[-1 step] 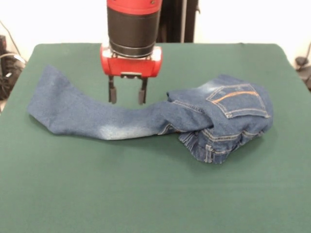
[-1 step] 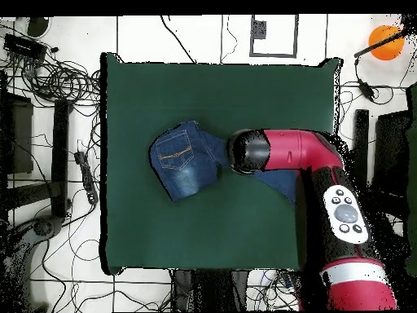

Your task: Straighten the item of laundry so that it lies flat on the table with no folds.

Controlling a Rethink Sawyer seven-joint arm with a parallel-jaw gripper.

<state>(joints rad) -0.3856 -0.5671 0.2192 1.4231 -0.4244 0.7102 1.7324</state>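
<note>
The jeans (image 1: 146, 119) lie across the green table (image 1: 155, 194). One leg stretches out flat to the left, and the waist and seat are bunched and folded over at the right, back pocket with orange stitching up. My gripper (image 1: 127, 98) hangs open just above the leg's far edge near its middle, nothing between its fingers. In the overhead view the red arm covers the gripper, and the jeans (image 2: 183, 159) show at the table's (image 2: 163, 236) middle left, part of the leg hidden under the arm.
Cables and stands crowd the floor around the table (image 2: 57, 138). An orange ball (image 2: 385, 39) lies off the table at the top right of the overhead view.
</note>
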